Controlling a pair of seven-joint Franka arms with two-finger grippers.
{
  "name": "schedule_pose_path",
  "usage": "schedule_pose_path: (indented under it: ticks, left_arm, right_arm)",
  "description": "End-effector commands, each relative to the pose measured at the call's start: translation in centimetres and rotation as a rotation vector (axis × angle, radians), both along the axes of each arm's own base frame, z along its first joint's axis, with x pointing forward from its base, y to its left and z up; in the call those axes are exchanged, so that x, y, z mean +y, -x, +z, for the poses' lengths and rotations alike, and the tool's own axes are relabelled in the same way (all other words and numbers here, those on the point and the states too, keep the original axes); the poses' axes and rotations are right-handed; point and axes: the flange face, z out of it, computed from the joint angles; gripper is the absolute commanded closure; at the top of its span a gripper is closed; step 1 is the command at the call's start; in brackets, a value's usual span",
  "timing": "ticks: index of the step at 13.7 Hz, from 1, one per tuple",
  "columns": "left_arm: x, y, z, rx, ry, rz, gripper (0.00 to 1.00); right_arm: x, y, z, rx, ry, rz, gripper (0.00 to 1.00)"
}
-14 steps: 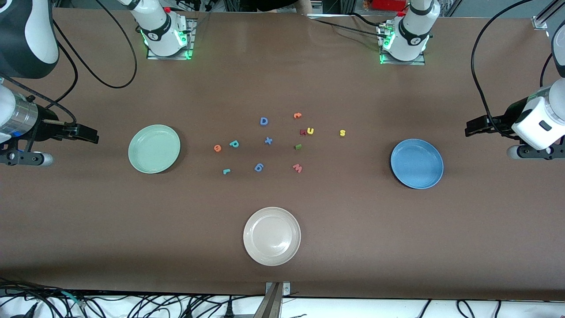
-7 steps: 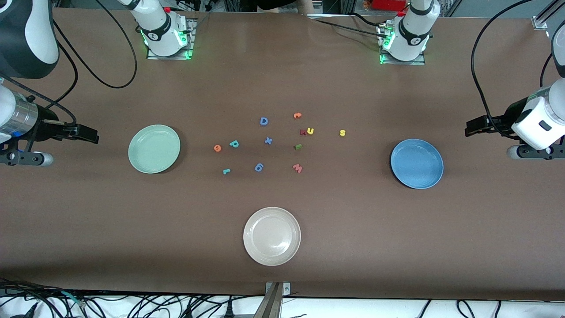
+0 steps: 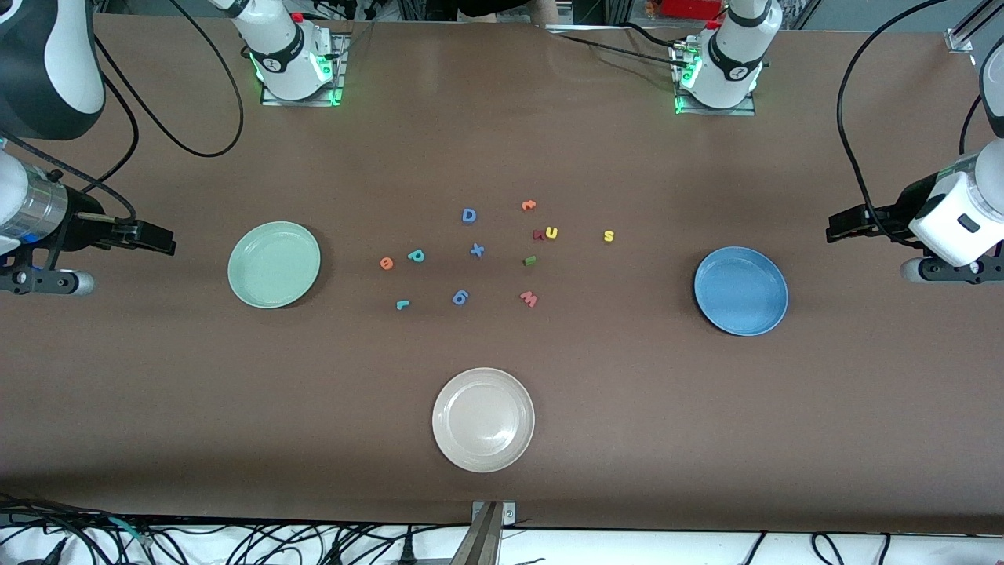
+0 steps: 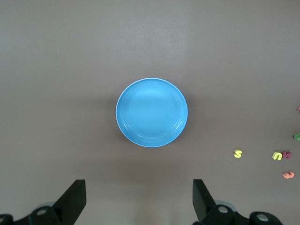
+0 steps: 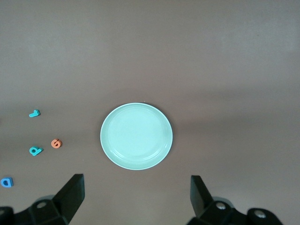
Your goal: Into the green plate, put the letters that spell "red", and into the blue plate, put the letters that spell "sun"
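The green plate (image 3: 274,264) (image 5: 136,136) lies toward the right arm's end, the blue plate (image 3: 740,290) (image 4: 151,112) toward the left arm's end. Between them lie the teal r (image 3: 401,304) (image 5: 34,113), orange e (image 3: 386,263) (image 5: 56,143) and teal d (image 3: 416,255) (image 5: 35,150), and closer to the blue plate the yellow s (image 3: 609,235) (image 4: 238,153), yellow u (image 3: 551,232) (image 4: 277,155) and dark-green n (image 3: 529,260). My right gripper (image 3: 163,239) (image 5: 136,183) hangs open over bare table beside the green plate. My left gripper (image 3: 835,227) (image 4: 139,187) hangs open beside the blue plate.
A cream-white plate (image 3: 483,420) lies nearest the front camera. Among the letters are a blue D (image 3: 469,215), a blue x (image 3: 477,250), a blue g shape (image 3: 460,297), a pink W (image 3: 529,298), an angular orange letter (image 3: 529,205) and a dark-red letter (image 3: 538,234).
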Motion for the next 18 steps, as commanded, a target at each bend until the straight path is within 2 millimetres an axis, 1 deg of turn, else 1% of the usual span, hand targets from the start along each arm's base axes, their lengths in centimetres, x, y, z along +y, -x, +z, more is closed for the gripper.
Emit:
schedule_pose_path:
  ticks: [1, 15, 17, 18]
  left_arm:
    - [-0.1, 0.4, 0.6, -0.006, 0.007, 0.004, 0.00]
    - [-0.5, 0.3, 0.3, -0.001, 0.015, 0.000, 0.00]
    - [-0.7, 0.2, 0.1, 0.002, 0.012, -0.005, 0.00]
    - [-1.2, 0.2, 0.0, 0.004, 0.011, -0.014, 0.00]
  right_arm:
    - [0.0, -0.1, 0.3, -0.001, -0.015, -0.001, 0.00]
    - [0.1, -0.2, 0.4, -0.004, -0.015, -0.001, 0.00]
    - [0.2, -0.2, 0.4, -0.004, -0.015, 0.001, 0.00]
    - [0.2, -0.2, 0.4, -0.004, -0.015, 0.002, 0.00]
